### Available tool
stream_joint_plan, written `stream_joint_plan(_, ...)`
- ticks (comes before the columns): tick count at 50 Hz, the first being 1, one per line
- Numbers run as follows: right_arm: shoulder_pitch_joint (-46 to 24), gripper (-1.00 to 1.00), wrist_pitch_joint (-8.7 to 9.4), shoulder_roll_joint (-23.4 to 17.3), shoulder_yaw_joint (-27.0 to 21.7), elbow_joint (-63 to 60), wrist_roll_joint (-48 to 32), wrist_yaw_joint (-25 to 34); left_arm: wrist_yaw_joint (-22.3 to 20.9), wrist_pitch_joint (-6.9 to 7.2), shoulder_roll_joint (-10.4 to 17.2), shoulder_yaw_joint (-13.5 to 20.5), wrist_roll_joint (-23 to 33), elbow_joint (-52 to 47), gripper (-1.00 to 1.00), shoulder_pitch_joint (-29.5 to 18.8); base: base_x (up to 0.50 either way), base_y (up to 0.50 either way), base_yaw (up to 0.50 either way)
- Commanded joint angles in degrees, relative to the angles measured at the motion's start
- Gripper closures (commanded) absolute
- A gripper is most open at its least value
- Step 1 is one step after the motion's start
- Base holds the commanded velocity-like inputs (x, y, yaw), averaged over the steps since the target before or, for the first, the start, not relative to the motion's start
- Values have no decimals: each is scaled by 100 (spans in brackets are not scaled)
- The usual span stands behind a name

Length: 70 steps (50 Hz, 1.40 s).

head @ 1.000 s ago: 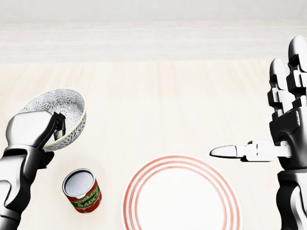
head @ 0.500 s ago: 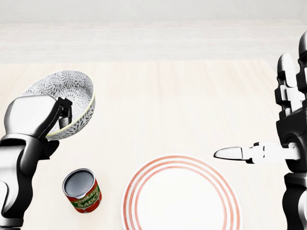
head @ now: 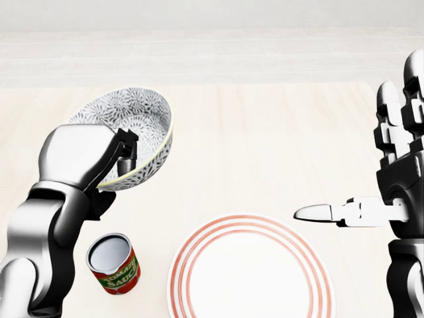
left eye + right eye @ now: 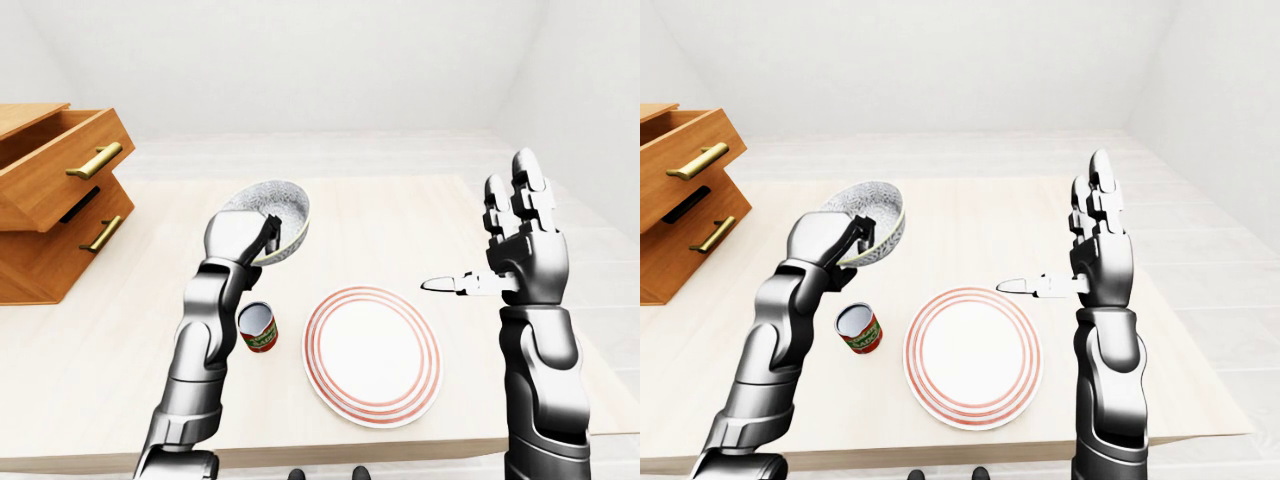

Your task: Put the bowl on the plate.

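Pale counter [image 3: 265,146] in a white room: the robot's left hand [image 3: 76,159] clamps the near rim of a patterned bowl [image 3: 129,116], held tilted above the surface, to the far left of the red-ringed plate [image 3: 252,278]. The right hand [image 3: 397,179] stands spread wide, empty. Carry step appears under way; next the bowl needs swinging right, levelling and lowering.
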Motion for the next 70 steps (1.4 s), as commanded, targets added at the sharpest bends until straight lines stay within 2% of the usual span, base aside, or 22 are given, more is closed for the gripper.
stream_joint_plan(1, 93, -100, 0, -7, -55, -41, 95, 52, -177, -79, -457, -182, 29, -641, 100, 251, 0, 0, 0)
stream_joint_plan(11, 356, -100, 0, 33, -170, -385, 190, 164, -176, -210, -785, -479, 179, -850, 100, 558, 0, 0, 0)
stream_joint_plan(21, 592, -100, 0, 87, -317, -730, 260, 304, -6, -363, -977, -728, 350, -838, 100, 818, 0, 0, 0)
stream_joint_plan(26, 614, -100, 0, 99, -365, -779, 260, 337, -54, -399, -1058, -831, 444, -957, 100, 931, 0, 0, 0)
stream_joint_plan(43, 607, -100, 0, 107, -424, -837, 234, 386, 152, -520, -1155, -938, 569, -713, 100, 1000, 0, 0, 0)
stream_joint_plan(48, 608, -100, 0, 107, -433, -855, 230, 387, 100, -515, -1209, -999, 593, -790, 100, 1042, 0, 0, 0)
stream_joint_plan(70, 605, -100, 0, 79, -442, -645, 140, 430, 301, -696, -1276, -1290, 799, -917, 100, 1459, 0, 0, 0)
